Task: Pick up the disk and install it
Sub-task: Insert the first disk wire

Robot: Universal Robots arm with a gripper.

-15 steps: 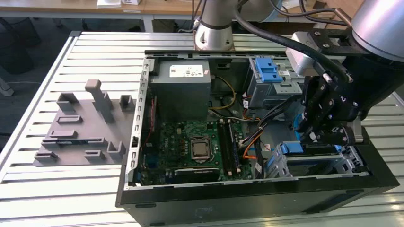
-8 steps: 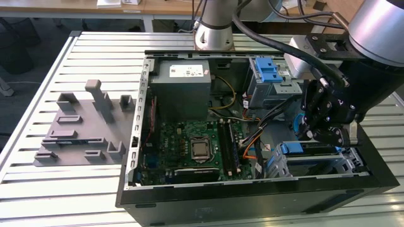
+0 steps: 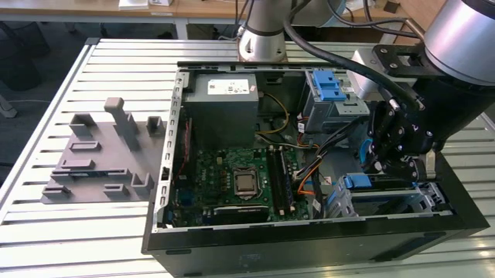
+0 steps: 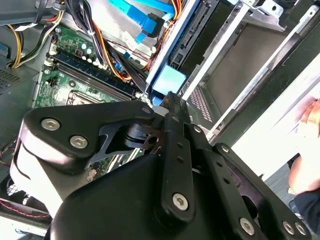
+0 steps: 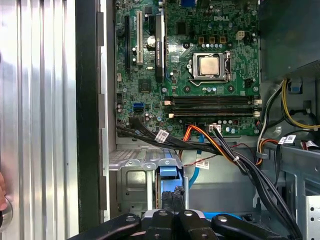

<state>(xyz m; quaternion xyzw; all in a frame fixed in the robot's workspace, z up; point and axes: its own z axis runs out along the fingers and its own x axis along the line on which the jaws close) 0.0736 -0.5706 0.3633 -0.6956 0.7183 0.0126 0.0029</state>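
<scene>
The disk (image 3: 384, 189) stands on edge in the metal drive cage (image 3: 429, 200) at the corner of the open computer case on the exterior view's right. Its blue carrier end (image 3: 358, 180) shows in both wrist views (image 4: 169, 80) (image 5: 167, 173). My gripper (image 3: 404, 171) hangs right over the cage. The fingers are shut together, and their tips (image 5: 172, 196) (image 4: 170, 98) sit at the blue carrier end. Whether they press on it I cannot tell. The gripper body hides part of the disk.
Bundled cables (image 5: 220, 150) cross beside the cage, next to the motherboard (image 3: 232, 185). A grey power-supply box (image 3: 224, 104) and a second blue-railed bay (image 3: 328, 87) fill the far side. A grey fixture (image 3: 101, 156) lies on the slatted table. A person's hand (image 4: 307, 117) is nearby.
</scene>
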